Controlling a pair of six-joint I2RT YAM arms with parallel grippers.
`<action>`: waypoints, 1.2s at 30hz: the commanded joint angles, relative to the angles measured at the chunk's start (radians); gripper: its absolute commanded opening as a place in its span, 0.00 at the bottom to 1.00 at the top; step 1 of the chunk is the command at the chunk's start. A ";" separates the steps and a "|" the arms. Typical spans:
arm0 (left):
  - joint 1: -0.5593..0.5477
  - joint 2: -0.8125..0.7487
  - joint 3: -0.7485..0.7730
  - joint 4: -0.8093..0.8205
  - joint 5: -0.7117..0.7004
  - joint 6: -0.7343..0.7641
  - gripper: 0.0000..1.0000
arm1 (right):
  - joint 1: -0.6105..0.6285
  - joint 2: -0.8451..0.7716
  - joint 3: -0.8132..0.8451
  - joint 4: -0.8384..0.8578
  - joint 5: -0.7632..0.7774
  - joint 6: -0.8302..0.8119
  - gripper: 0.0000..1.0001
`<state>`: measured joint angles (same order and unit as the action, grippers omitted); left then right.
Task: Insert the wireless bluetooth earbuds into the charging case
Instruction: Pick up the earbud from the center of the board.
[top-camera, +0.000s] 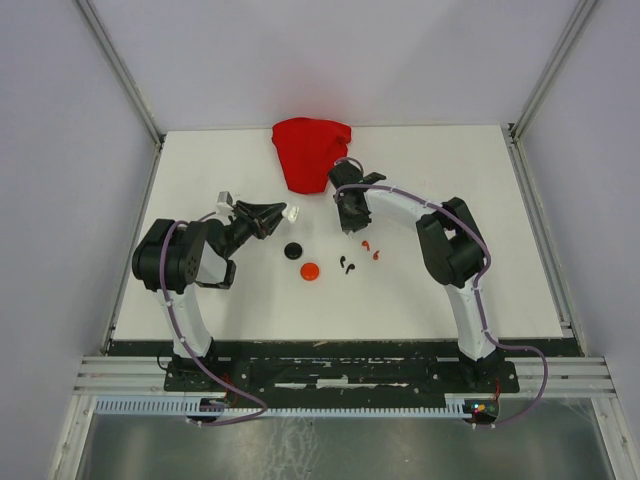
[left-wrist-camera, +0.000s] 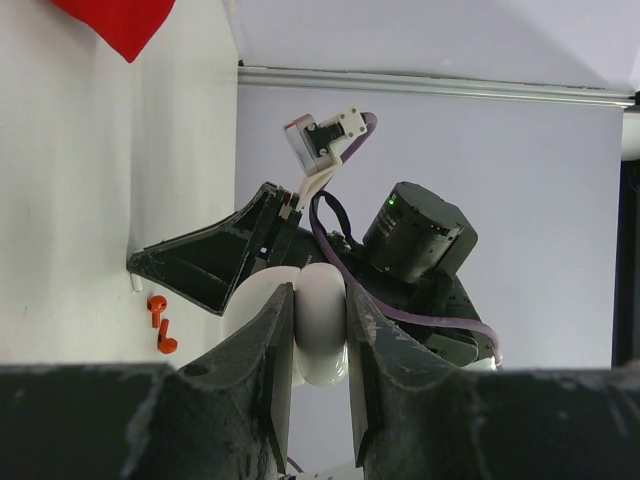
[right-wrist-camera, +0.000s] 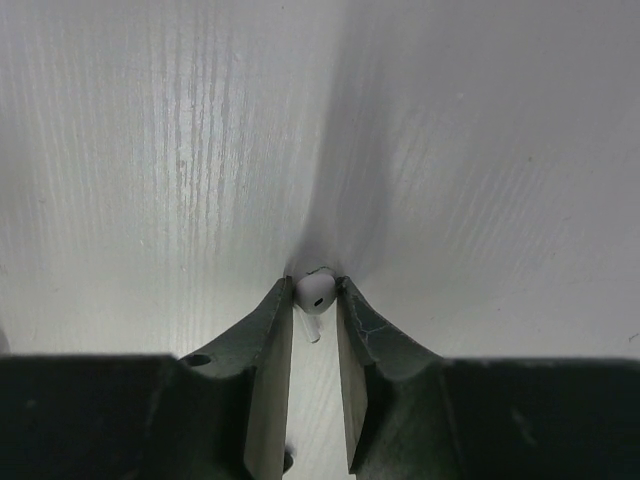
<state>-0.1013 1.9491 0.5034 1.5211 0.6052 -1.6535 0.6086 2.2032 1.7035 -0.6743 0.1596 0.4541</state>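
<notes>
Left gripper clamped sideways, right gripper pointing down, pinching

A red cloth lies just beyond the left fingers. It rests on the white table, farther from the right fingers.

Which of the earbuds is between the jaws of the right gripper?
The white earbud, the only one between the right gripper's jaws. The red earbuds and the black earbuds lie free on the table.
</notes>
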 joint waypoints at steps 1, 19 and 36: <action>0.005 -0.019 -0.005 0.097 0.019 -0.032 0.03 | 0.006 0.036 0.013 -0.031 -0.002 -0.003 0.28; 0.006 -0.020 0.010 0.061 0.031 -0.014 0.03 | 0.004 -0.152 -0.090 0.201 0.015 -0.083 0.20; -0.068 0.011 0.068 0.009 0.014 -0.008 0.03 | -0.008 -0.554 -0.580 0.934 -0.254 -0.105 0.19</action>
<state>-0.1410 1.9507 0.5339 1.4952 0.6125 -1.6531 0.6037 1.7515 1.1976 -0.0383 0.0196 0.3672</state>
